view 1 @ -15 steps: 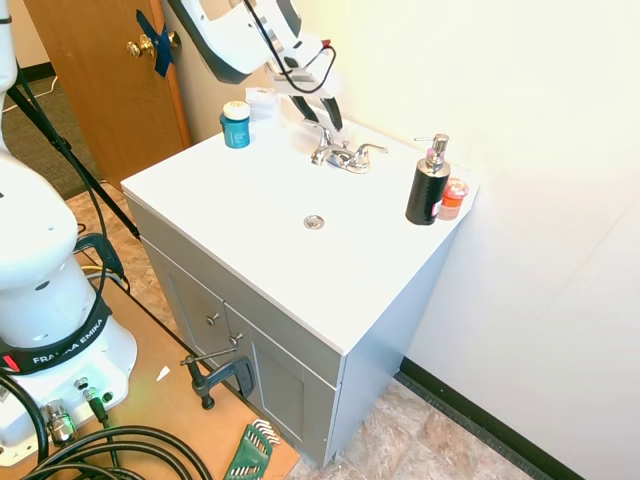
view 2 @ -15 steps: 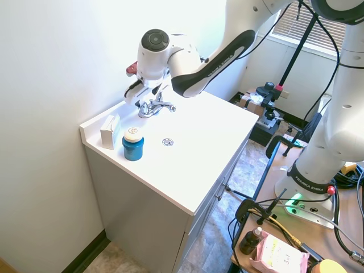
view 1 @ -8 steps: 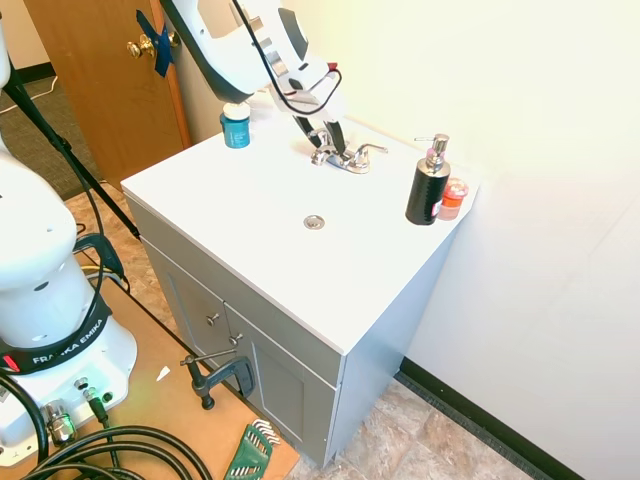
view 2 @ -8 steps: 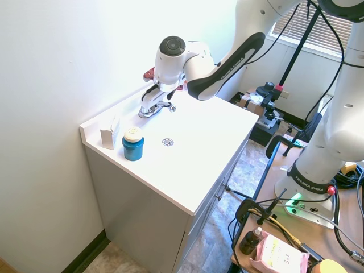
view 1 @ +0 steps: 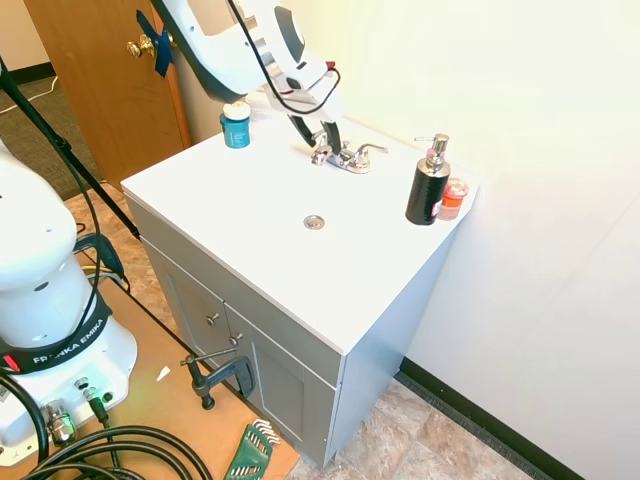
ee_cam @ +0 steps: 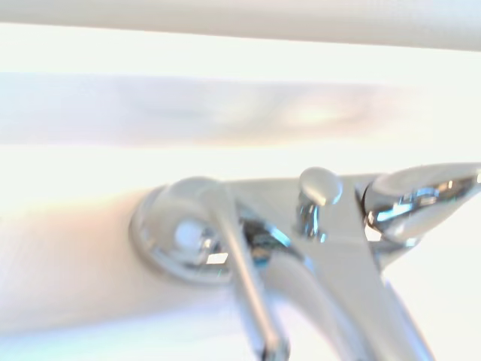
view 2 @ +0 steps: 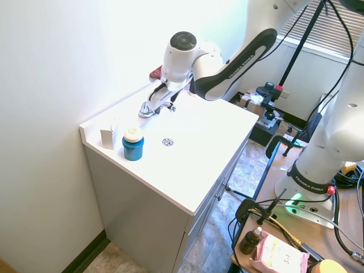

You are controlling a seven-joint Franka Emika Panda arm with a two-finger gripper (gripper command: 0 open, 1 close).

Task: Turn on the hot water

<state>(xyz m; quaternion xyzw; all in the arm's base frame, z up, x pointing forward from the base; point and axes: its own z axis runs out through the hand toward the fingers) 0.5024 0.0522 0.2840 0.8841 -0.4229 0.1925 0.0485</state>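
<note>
Small blue jar with a pale lid (view 1: pixel 236 124) standing at upper left of the first exterior view, at the back of the white tabletop (view 1: pixel 230 215). Just right of it, white arm sloping down from the top edge, dark tool (view 1: pixel 322 138) lowered onto the left side of the chrome faucet (view 1: pixel 343 156) at upper centre; fingers open, so released, not clenched. Right lever of the faucet sticking out toward the right, free of the tool. Round drain (view 1: pixel 314 222) at frame centre, below the faucet and well apart from it. Black pump bottle with silver top (view 1: pixel 428 183) right of centre, a small orange-pink container (view 1: pixel 453 197) touching or just beside it near the tabletop's right corner. In the second exterior view, small white box (view 2: pixel 107 136) at centre left, the blue jar (view 2: pixel 132 144) just right of it, the faucet (view 2: pixel 152 107) farther right under the tool (view 2: pixel 166 92), drain (view 2: pixel 167 142) below. In the wrist view, blurred chrome: round lever base with slim lever (ee_cam: pixel 195 237) left of centre, small knob on the spout (ee_cam: pixel 319 188) at centre, second lever (ee_cam: pixel 417 197) at right edge. No water visible.
</note>
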